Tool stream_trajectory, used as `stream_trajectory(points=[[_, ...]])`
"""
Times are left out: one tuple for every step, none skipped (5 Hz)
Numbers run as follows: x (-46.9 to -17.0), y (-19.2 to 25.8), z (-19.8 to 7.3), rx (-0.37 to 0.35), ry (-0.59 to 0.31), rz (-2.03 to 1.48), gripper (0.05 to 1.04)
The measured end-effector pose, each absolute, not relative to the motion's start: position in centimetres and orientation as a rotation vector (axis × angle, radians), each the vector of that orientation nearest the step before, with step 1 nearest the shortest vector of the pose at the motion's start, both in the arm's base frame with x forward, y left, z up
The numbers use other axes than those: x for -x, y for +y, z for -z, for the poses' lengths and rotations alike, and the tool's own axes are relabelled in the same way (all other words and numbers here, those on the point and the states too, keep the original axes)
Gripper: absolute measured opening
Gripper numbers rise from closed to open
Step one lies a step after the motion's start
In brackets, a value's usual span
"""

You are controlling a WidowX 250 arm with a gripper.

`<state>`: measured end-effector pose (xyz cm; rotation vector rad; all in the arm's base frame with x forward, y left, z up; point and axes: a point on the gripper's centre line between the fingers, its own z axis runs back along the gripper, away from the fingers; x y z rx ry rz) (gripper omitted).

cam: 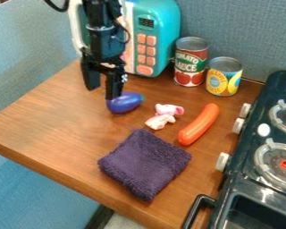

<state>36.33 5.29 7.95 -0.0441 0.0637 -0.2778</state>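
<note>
The glossy blue-purple plastic toy eggplant (127, 103) lay on its side just below and to the right of the jaws, its rounded end nearest them and its small green-tinged tip pointing away to the right. The jaws were parted wide, with a plain gap between them and nothing held there; the right-hand one, as seen in the view, ended right over the eggplant's rounded end, though whether they touched could not be told. The black two-finger gripper (103, 89) hung nearly upright, pointing down, at the lower end of the black robot arm (100, 29), which came in from the top edge, above the jaws.

Farther out, to the lower right of the jaws, was a small pink-and-white soft toy (160, 120), and beyond it a long orange-red plastic sausage (199, 125) lay slantwise. Well below the jaws lay a folded dark purple terry cloth (146, 163). Behind the jaws stood a teal toy microwave with salmon-pink buttons (163, 27); to their upper right stood a red-and-green labelled can (191, 62) and a yellow-and-blue labelled can (224, 77). Beneath the jaws spread the brown wooden table (44, 116), and far to their right was the dark toy stove with white knobs (244, 183)
</note>
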Motion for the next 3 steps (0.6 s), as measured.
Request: stream_trajectory(points=[[-33.6, 5.4, -9.3, 0.002, 0.054, 0.316, 1.001], [-29.9, 5.1, -10.6, -0.023, 0.050, 0.366, 1.001], [-27.7, 3.4, -11.0, -0.007, 0.033, 0.450, 1.001]])
